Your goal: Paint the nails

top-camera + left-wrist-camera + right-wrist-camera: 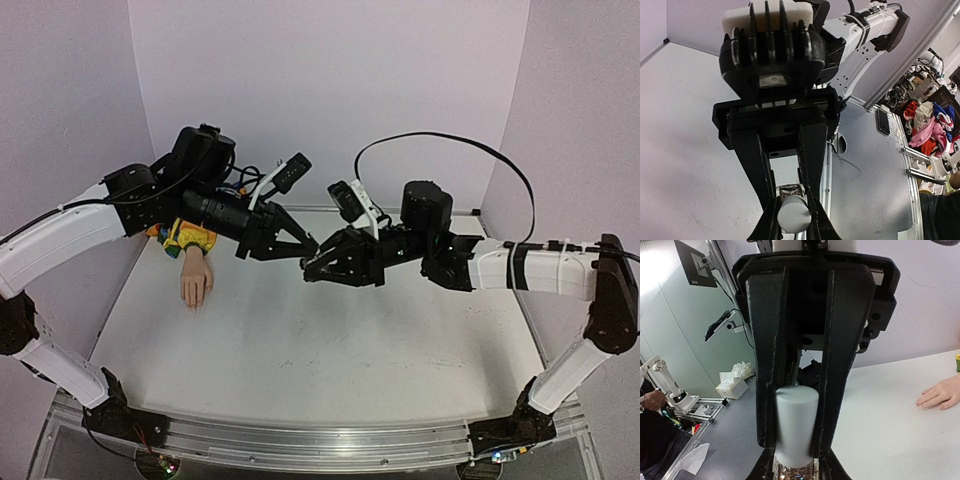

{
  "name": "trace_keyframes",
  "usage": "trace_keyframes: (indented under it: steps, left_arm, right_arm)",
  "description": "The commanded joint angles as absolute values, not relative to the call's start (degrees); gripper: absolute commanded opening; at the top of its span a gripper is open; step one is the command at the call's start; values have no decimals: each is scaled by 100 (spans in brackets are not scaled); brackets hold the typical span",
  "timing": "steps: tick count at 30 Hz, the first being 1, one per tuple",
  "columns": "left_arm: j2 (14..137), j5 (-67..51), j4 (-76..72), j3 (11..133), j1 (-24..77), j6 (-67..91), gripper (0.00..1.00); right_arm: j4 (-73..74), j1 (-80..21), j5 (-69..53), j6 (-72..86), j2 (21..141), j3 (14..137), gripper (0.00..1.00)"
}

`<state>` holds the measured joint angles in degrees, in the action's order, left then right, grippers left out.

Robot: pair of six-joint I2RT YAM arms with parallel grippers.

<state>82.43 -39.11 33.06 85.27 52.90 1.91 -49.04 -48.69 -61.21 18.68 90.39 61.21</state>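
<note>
The pale mannequin hand (196,281) lies palm down at the table's back left, with its rainbow sleeve (190,238) under my left arm. It also shows in the right wrist view (939,393); the nails are too small to make out. Both grippers meet in mid-air over the table's middle. My left gripper (306,247) (794,222) is shut on the white cap (794,212) (797,422) of a small bottle. My right gripper (310,268) (796,471) is shut on the bottle's glittery glass body (796,473) (790,190).
The white table (320,350) is walled at the back and sides by pale lilac panels. An aluminium rail (300,445) runs along the near edge between the arm bases. A tissue box (733,386) sits off the table.
</note>
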Motion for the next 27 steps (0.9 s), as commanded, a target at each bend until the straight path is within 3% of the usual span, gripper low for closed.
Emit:
trace_keyframes:
  steps: [1,7,10,16,21,24,27]
  left_arm:
    - [8446,-4195,3817,8306,5695,63,9]
    - [7768,-3206,3793,8192,5569,267,56]
    - [7329,-2828,3581,7920,5497,468,71]
    - [6728,-2182,2867,7404,5476,1140,85]
    - [6747,-392,2375,7447,5475,2294,83]
    - [6930,-400,1969,7627,5478,2492,82]
    - [7225,-505,1707,7837,5476,2516,81]
  right_arm:
    - [-6581,-4982,-5258,1522,8224,6212,0]
    - [-5509,-4976,-4009,621,7907,5821,0]
    - [-5225,-4979,-3269,370,7788,5680,0]
    - [-5043,-5082,-1680,234,7870,5652,0]
    - [-4867,-5698,684,-213,8174,5886,0]
    - [-4770,-5994,1582,-415,8421,6095,0]
    - [-4702,-6144,1742,-509,8604,6256,0]
